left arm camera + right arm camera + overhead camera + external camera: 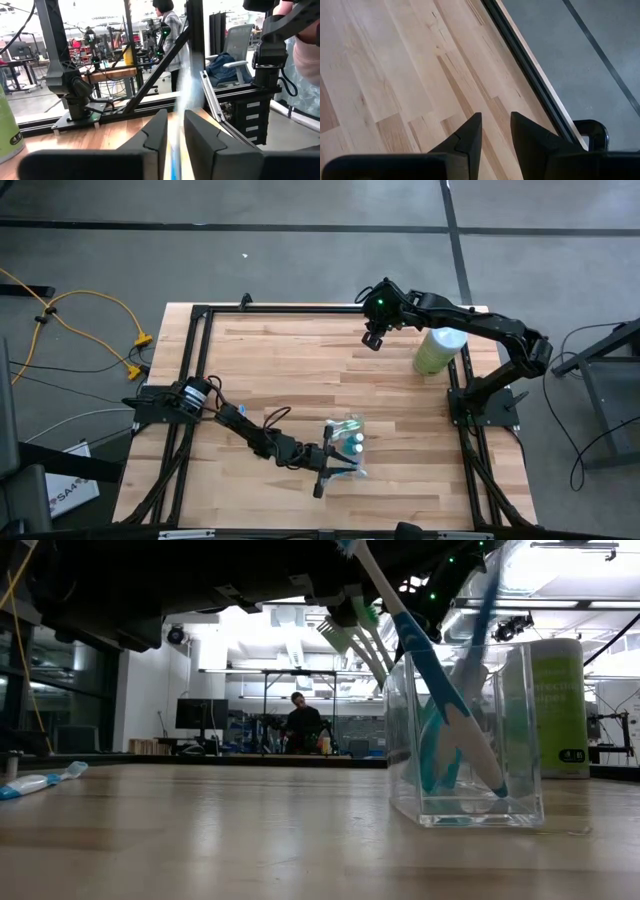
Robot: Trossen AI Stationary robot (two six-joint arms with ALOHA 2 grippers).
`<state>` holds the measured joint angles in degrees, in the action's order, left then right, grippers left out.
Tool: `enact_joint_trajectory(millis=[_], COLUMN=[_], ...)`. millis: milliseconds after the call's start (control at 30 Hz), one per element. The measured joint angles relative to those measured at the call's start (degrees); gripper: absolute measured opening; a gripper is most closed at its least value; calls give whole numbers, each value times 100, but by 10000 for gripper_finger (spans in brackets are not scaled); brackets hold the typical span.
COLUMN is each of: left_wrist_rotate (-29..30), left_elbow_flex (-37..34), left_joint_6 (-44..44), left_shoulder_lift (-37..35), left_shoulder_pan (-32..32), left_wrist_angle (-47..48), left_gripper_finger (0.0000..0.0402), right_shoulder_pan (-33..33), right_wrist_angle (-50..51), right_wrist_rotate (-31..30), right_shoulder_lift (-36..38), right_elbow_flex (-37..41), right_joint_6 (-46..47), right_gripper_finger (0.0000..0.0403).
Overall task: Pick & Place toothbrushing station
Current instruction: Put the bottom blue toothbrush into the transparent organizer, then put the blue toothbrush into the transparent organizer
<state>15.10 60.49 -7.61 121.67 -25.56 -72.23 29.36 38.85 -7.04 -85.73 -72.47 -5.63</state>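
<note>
Fingers of the left gripper (175, 145) pinch a toothbrush (176, 160) over the clear station (465, 740); right gripper (495, 132), fingers slightly parted, hovers above bare tabletop (380, 75).

toothbrushing station (465, 790): clear
toothbrushes (440, 680): blue-and-white, teal, green
cylinder (437, 350): pale green, white top
table (300, 370): light wood
lying toothbrush: perhaps blue-white

Clear toothbrushing station (465, 785) standing on the wooden table (200, 840)

Blue-and-white toothbrushes (440, 690) are leaning inside it, a pale-green wipes cylinder (558, 710) is standing just behind, a toothbrush is lying off to the left, and a person (300, 725) is sitting in the room beyond.
</note>
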Motion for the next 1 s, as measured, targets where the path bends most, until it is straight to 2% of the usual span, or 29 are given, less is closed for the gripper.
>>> enact_joint_trajectory(millis=[267, 833, 1000], left_wrist_rotate=[-3, -5, 76], left_elbow_flex=[0, 0, -2], left_joint_6=[-95, -486, -490], left_shoulder_lift=[0, -9, -224], left_shoulder_pan=[0, -48, -48], left_wrist_angle=[-4, -137, 462], left_gripper_finger=[92, 95, 95], right_shoulder_pan=[0, 1, -1], right_wrist_angle=[0, 2, 60], right_wrist_rotate=[0, 296, 296], right_shoulder_lift=[0, 0, 0], right_elbow_flex=[0, 0, 0], right_joint_6=[0, -20, -20], right_gripper_finger=[94, 94, 94])
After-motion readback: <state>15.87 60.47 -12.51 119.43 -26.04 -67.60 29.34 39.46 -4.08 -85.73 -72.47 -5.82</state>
